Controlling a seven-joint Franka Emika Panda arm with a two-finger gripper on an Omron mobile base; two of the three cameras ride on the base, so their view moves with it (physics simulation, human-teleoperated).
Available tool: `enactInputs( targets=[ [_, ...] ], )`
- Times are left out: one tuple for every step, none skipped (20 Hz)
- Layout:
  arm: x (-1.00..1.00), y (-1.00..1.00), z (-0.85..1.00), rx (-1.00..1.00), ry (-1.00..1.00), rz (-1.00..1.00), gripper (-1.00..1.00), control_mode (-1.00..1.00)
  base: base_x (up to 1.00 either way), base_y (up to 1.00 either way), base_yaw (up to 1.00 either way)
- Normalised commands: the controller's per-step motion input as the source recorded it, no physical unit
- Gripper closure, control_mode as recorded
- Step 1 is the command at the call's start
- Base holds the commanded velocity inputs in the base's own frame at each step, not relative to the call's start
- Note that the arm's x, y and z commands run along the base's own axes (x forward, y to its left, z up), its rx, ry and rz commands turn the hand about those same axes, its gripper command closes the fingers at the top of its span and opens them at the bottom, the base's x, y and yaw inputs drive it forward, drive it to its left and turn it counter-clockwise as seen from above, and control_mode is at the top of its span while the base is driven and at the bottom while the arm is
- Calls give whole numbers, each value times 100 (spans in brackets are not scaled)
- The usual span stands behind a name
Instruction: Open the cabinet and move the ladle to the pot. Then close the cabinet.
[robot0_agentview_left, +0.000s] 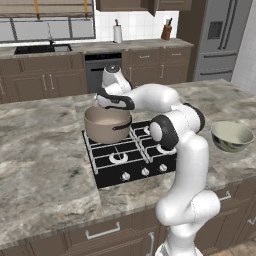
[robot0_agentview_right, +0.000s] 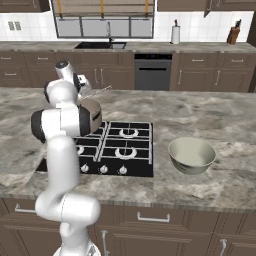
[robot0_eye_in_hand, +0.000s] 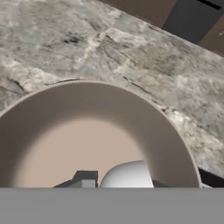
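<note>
The tool (robot0_eye_in_hand: 118, 183) sits at the bottom centre of the hand view with its dark tips drawn close together, pinching the ladle (robot0_eye_in_hand: 127, 175), whose round, smooth, pale silver-white bowl bulges up between them just above the grey band. In the right base view, at upper left, a thin straight silver handle slants up and to the right from the hand over the pot. The pot (robot0_agentview_left: 106, 123) stands in the middle of the left base view on the rear left burner of the stovetop (robot0_agentview_left: 131, 152); it is a round, matte, brownish-grey vessel with a smooth tan interior, a thin pale rim and a dark loop handle on its side. The hand view looks down into its wide circular mouth, the ladle bowl hanging over the inside near the rim. The stovetop is a flat black panel with pale grates and a row of small silver knobs, set into a grey veined marble tabletop (robot0_agentview_left: 45, 150). At the right of both base views rests a round, glossy, pale greenish bowl (robot0_agentview_right: 192, 155).
</note>
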Motion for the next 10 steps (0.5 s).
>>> enactInputs(
  targets=[
    [29,9,-42,0,7,0,100,-100,0,0,0],
    [34,0,-45,0,9,0,100,-100,0,0,0],
    [31,0,-39,0,8,-1,100,-100,0,0,0],
    [36,0,-47,0,9,-3,100,-100,0,0,0],
    [29,0,-57,0,9,-4,100,-100,0,0,0],
    [26,0,-71,0,10,-5,100,-100,0,0,0],
    [14,0,-77,0,11,-6,100,-100,0,0,0],
    [0,-7,-81,0,9,-9,100,-100,0,0,0],
    [0,-17,-79,0,8,-11,100,-100,0,0,0],
    [0,-18,-88,0,10,-11,100,-100,0,0,0]
  ],
)
